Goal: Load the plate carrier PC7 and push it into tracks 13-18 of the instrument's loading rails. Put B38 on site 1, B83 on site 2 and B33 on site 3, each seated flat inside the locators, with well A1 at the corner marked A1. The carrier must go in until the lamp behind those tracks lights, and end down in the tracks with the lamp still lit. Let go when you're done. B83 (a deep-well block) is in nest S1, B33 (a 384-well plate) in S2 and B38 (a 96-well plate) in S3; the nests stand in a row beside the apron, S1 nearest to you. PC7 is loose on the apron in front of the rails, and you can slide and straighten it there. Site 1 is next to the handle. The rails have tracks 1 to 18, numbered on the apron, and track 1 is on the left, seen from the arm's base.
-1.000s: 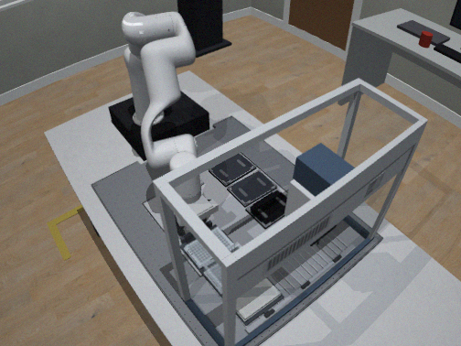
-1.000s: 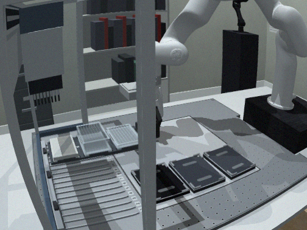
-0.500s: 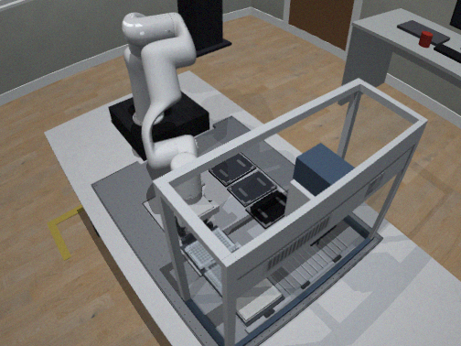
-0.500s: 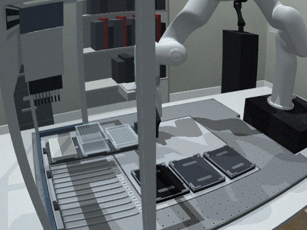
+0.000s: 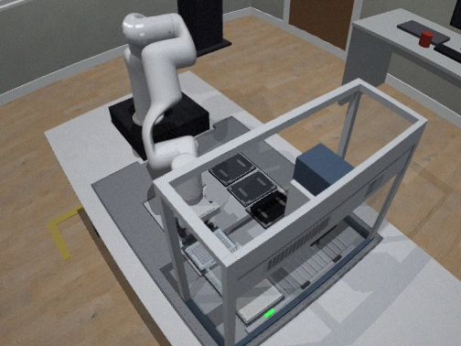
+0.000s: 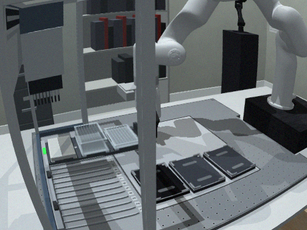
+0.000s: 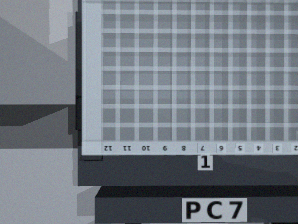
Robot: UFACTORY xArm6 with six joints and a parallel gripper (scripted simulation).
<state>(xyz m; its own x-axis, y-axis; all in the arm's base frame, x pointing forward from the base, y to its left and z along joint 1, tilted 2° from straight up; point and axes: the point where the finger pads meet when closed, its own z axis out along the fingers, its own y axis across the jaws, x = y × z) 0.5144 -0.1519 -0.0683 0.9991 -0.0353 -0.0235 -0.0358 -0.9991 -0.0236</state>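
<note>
Lab: framed instrument [image 5: 293, 229], well plates [image 6: 120, 135], loading rails [image 6: 88, 188].

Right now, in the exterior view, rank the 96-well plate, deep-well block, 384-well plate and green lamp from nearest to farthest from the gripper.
1. 96-well plate, on site 1, beside the gripper.
2. Deep-well block, on the middle site.
3. 384-well plate, on the far site.
4. Green lamp, past the carrier's end.

PC7 [image 6: 91, 153] | in rails, lamp [image 6: 44, 150] green | three plates seated | nests [image 6: 195, 173] vacated
</note>
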